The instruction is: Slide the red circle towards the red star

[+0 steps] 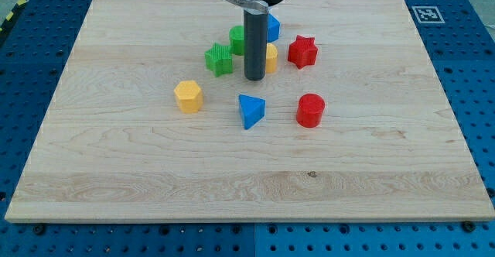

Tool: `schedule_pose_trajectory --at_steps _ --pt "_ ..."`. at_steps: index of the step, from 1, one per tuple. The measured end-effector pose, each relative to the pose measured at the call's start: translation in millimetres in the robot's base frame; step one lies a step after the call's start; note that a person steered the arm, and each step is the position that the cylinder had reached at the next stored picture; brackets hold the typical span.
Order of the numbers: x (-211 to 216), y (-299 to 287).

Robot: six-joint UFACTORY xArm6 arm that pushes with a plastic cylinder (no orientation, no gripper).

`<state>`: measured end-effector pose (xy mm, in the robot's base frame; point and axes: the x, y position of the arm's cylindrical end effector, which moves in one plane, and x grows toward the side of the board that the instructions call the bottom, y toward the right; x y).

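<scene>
The red circle (310,110) lies right of the board's centre. The red star (302,52) lies above it, toward the view's top, with a gap between them. My tip (254,79) rests on the board left of both red blocks, up and to the left of the red circle and down-left of the red star. It touches neither red block. The rod hides part of a yellow block (271,57) just behind it.
A blue triangle (250,110) lies just below my tip. A green star (219,59) and a green block (237,39) lie to its upper left. A blue block (273,27) sits at the top beside the rod. A yellow hexagon (188,96) lies left. The wooden board (116,172) carries all of them.
</scene>
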<state>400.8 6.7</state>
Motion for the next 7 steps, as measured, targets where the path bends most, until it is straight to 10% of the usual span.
schedule_pose_trajectory --at_steps 7 --pt "88 64"
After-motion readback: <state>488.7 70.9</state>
